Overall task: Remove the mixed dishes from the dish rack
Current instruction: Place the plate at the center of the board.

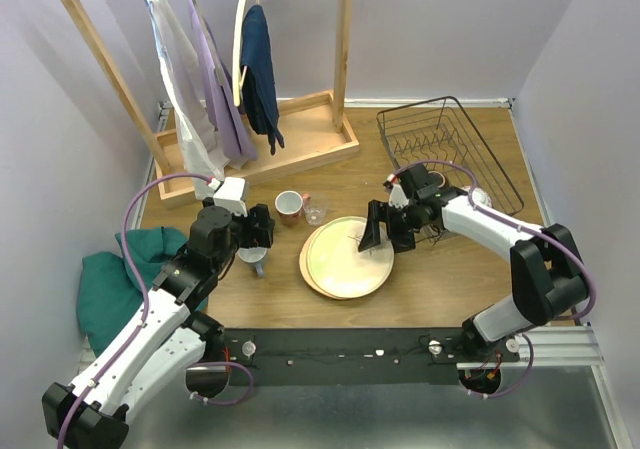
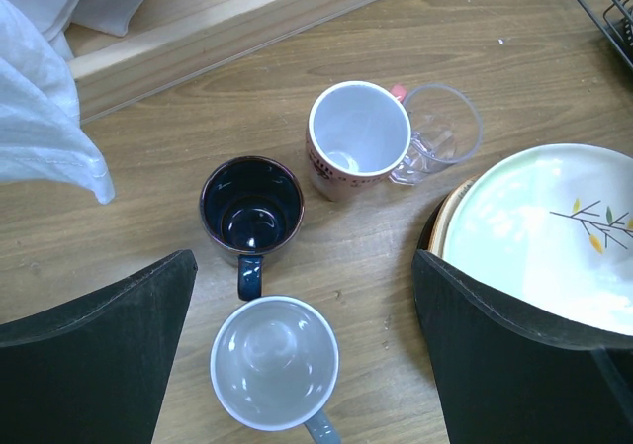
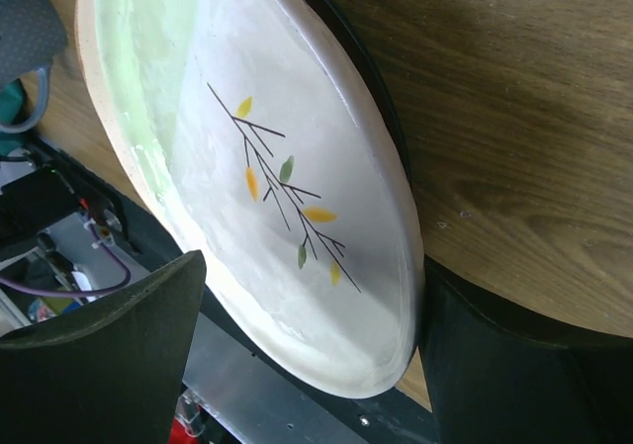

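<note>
The right hand (image 1: 385,233) is released, fingers spread wide on either side of the right-hand rim of the twig plate (image 3: 287,187). In the wrist view the twig and its yellow and green leaves sit squarely between the two dark fingers. That plate lies face up in the centre of the overhead view, stacked on a second plate (image 1: 304,261) whose rim peeks out along the left side. Both rest on the wooden bench (image 1: 440,284).

Over on the left, the left hand (image 2: 302,258) hangs wide open too, gripping nothing, right above a cluster of cups. A pale grey mug (image 2: 275,363) sits lowest in its view and a dark blue mug (image 2: 252,207) just above that. A pink mug (image 2: 358,142) is higher still, with a clear glass (image 2: 442,128) just beside it on the right.

The dish rack (image 1: 450,149) stands at the upper right of the overhead view, well apart from the plates. A wooden clothes rack (image 1: 343,49) fills the upper left, and a green cloth (image 1: 110,279) lies at the left edge.
</note>
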